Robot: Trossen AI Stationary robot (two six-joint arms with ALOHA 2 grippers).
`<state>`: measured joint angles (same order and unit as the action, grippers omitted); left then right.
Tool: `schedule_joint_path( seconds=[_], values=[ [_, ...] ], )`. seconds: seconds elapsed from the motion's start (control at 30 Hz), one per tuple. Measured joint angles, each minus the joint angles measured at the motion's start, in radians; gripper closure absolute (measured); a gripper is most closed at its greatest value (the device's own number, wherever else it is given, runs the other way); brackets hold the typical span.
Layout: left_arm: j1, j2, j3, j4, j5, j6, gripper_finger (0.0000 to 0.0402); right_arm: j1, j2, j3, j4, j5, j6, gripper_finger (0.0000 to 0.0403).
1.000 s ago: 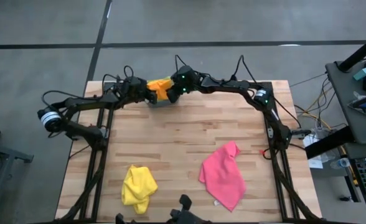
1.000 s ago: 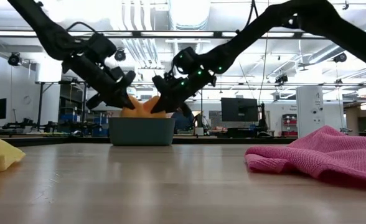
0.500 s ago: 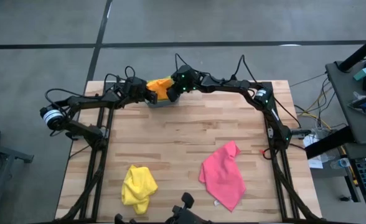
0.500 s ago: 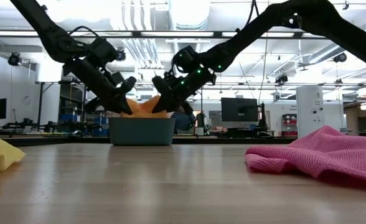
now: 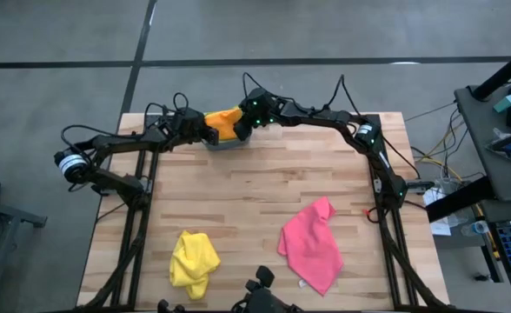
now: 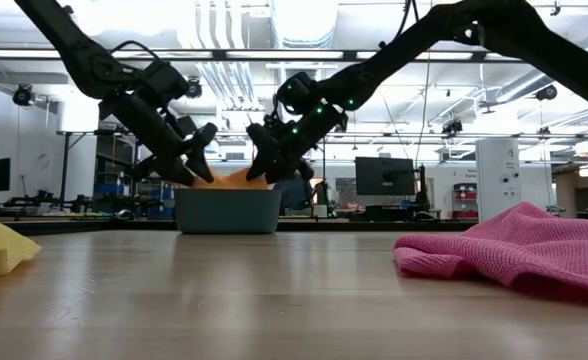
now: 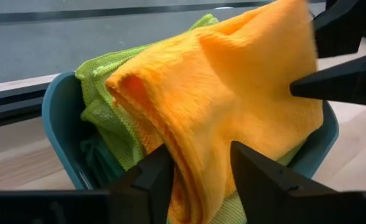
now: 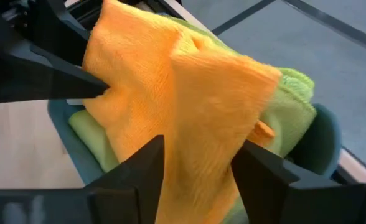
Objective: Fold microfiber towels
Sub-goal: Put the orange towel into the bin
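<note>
The soft orange microfiber towel [image 5: 223, 123] lay heaped on lime green cloths [image 7: 102, 102] in the teal rectangular plastic bin [image 6: 228, 211] at the far edge of the wooden worktop [image 5: 255, 200]. Both arms reached inward over the bin: the left claw [image 7: 198, 180] and right claw [image 8: 198, 171] each stood open astride the towel's folds, gripping nothing.

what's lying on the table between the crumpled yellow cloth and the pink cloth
Nothing: in the high view, only bare wooden table separates the crumpled yellow microfiber cloth from the pink microfiber cloth.
</note>
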<state>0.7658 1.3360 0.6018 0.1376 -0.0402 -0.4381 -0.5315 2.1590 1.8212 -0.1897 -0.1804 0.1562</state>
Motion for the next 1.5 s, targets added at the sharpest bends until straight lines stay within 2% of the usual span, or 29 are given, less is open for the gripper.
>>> schedule_joint_path(
  seconds=[0.17, 0.5, 0.63, 0.73, 0.83, 0.93, 1.0, 1.1, 1.3, 1.43, 1.5],
  values=[
    [0.0, -0.021, 0.0, -0.032, 0.0, 0.031, 0.0236, -0.016, 0.0, 0.044, -0.085, 0.0, -0.048, 0.0219],
    [0.0, -0.164, 0.001, -0.128, -0.018, 0.1, 0.0233, -0.053, -0.004, 0.167, -0.305, -0.001, -0.152, 0.023],
    [-0.003, -0.227, 0.002, -0.115, -0.017, 0.19, 0.0235, -0.057, -0.008, 0.184, -0.331, -0.007, -0.226, 0.0242],
    [-0.004, -0.231, 0.006, -0.082, 0.035, 0.257, 0.0249, -0.057, -0.01, 0.179, -0.294, -0.07, -0.301, 0.0267],
    [-0.004, -0.195, 0.006, -0.027, 0.068, 0.34, 0.0278, -0.056, -0.006, 0.164, -0.205, -0.141, -0.354, 0.0311],
    [-0.003, -0.129, 0.01, 0.013, 0.116, 0.459, 0.0321, -0.055, 0.003, 0.154, -0.132, -0.146, -0.394, 0.0365],
    [-0.004, -0.086, 0.023, 0.026, 0.126, 0.537, 0.0353, -0.054, 0.013, 0.152, -0.095, -0.146, -0.421, 0.0386],
    [0.003, -0.019, 0.055, 0.037, 0.125, 0.618, 0.0393, -0.054, 0.03, 0.15, -0.047, -0.145, -0.416, 0.0391],
    [0.02, 0.097, 0.11, 0.04, 0.08, 0.659, 0.0398, -0.054, 0.091, 0.152, 0.041, -0.13, -0.385, 0.0394],
    [0.027, 0.155, 0.134, 0.038, 0.017, 0.658, 0.04, -0.054, 0.106, 0.15, 0.05, -0.019, -0.395, 0.0394],
    [0.028, 0.175, 0.139, 0.035, 0.001, 0.657, 0.04, -0.054, 0.102, 0.151, 0.038, -0.006, -0.418, 0.0394]
  ],
)
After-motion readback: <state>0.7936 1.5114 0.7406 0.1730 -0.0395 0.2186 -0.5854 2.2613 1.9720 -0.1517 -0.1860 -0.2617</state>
